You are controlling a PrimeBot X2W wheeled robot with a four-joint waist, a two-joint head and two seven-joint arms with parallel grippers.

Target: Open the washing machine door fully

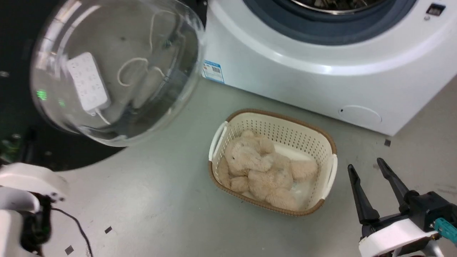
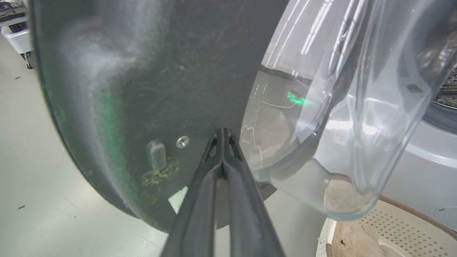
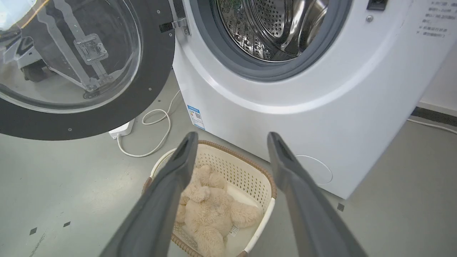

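Door swung wide, maybe one last push to go

The door (image 1: pixel 114 67) hangs well out from its hinge at the left edge of the machine (image 1: pixel 321 82), leaving the drum (image 3: pixel 275 25) uncovered. My left gripper (image 2: pixel 223 132), jaws together, has its tips against the door's inner black ring. I can't tell whether the hinge has more travel. My right gripper (image 1: pixel 366 163) hangs spread and empty.
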